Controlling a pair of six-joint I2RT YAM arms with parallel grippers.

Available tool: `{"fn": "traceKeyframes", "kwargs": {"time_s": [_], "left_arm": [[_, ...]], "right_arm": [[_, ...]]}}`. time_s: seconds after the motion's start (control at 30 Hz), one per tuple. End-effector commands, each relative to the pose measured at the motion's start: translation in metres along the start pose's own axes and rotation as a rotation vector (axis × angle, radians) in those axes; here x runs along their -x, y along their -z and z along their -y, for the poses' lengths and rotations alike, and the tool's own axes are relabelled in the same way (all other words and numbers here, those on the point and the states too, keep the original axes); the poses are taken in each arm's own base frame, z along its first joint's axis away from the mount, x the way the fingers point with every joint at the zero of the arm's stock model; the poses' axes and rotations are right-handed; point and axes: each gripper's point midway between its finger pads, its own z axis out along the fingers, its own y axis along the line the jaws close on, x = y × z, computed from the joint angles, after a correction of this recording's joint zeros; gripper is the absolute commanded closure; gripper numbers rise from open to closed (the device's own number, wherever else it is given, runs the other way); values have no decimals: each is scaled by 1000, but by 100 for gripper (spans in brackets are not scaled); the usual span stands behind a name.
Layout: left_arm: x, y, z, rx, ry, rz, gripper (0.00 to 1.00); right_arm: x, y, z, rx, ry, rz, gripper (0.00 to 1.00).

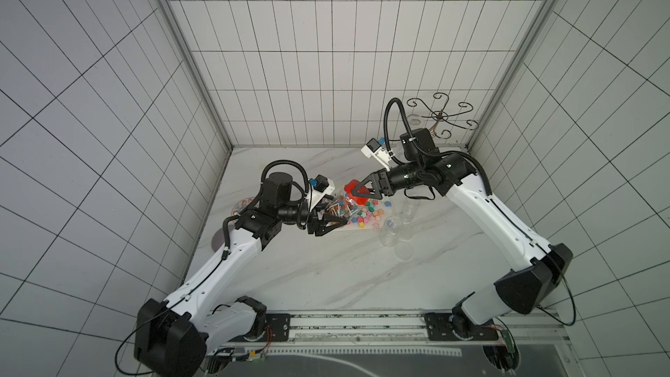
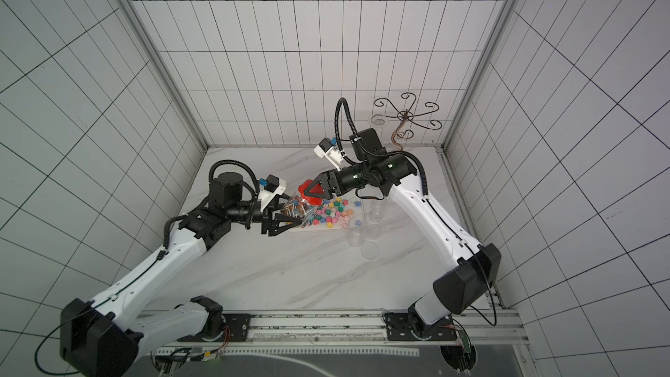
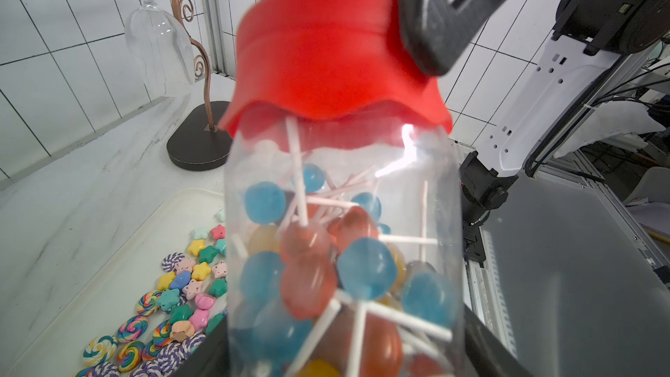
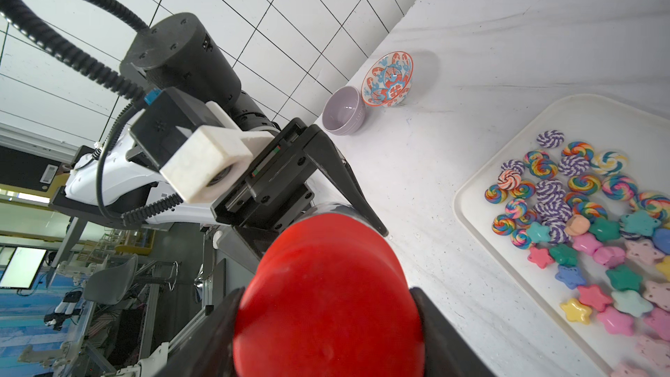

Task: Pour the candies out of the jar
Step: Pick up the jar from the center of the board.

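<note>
Red plastic marks the lid (image 4: 326, 284), which is seated on the neck of the clear jar (image 3: 344, 183). The jar is held off the marble table (image 1: 326, 277), tilted, by the left gripper in both top views. The left arm is extended forward and inward from its base, with the wrist turned toward the right arm. The left gripper (image 1: 335, 216) is clamped on the jar body; in the left wrist view its black fingers (image 3: 206, 351) are seen flanking the jar on both sides. The right arm is bent at the elbow and directed inward and down toward the left arm. The right gripper (image 4: 328, 322) is open around the lid, with one finger on each side of it.

Ball lollipops (image 3: 366, 266) on white sticks are contained in the jar, piled toward its base. Loose candies (image 4: 580, 219), swirl-patterned and star-shaped, are spread in a white tray (image 4: 467, 219) just beside and below the jar. A purple bowl (image 4: 342, 112) and a patterned bowl (image 4: 388, 79) are placed touching each other near the wall, well apart from the tray.
</note>
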Motion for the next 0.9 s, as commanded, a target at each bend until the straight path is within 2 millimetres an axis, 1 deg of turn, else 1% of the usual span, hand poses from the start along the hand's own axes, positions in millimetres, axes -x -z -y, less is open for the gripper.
{"fn": "traceKeyframes", "kwargs": {"time_s": [0.0, 0.2, 0.33, 0.47, 0.6, 0.73, 0.87], "left_arm": [[11, 4, -4, 48, -62, 16, 41], [10, 7, -7, 81, -74, 9, 40], [11, 9, -11, 127, -90, 4, 40], [12, 15, -18, 204, -118, -1, 41], [10, 20, -20, 299, -176, -39, 41], [-2, 17, -15, 394, -253, -136, 41], [-22, 10, -5, 446, -320, -257, 41]], "right_arm": [[-9, 0, -17, 75, 6, -15, 25], [-3, 4, -16, 61, -7, 2, 14], [1, 10, -13, 43, -30, 17, 10], [1, 15, 3, -12, -97, 23, 6], [1, 27, 19, -50, -177, 40, 5], [-2, 36, 22, -34, -242, 43, 5], [-17, 33, 26, -29, -307, -1, 7]]}}
